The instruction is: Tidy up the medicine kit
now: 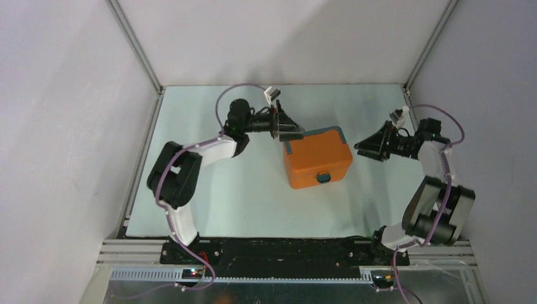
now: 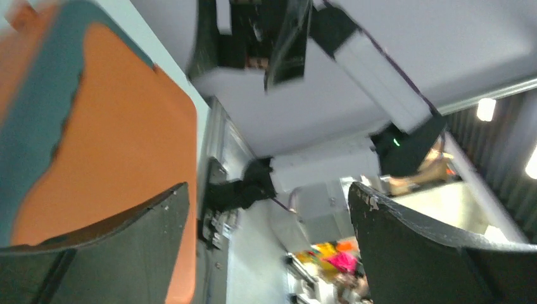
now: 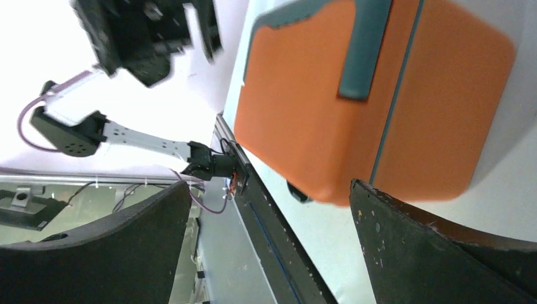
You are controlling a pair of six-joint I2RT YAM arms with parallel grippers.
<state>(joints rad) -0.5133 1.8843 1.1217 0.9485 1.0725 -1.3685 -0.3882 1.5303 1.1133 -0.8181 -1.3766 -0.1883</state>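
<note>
The medicine kit (image 1: 316, 159) is a bright orange box with its lid shut, standing in the middle of the table with its dark teal latch (image 1: 323, 178) facing the near edge. My left gripper (image 1: 296, 131) is open and empty at the kit's back left corner, turned sideways. In the left wrist view the kit (image 2: 107, 145) fills the left side beside the left finger (image 2: 126, 247). My right gripper (image 1: 362, 149) is open and empty just right of the kit. In the right wrist view the kit (image 3: 354, 101) shows with its teal handle (image 3: 364, 50).
The table mat (image 1: 240, 190) is pale and bare around the kit. Metal frame posts (image 1: 136, 44) rise at the back corners. The black rail (image 1: 285, 250) with both arm bases runs along the near edge.
</note>
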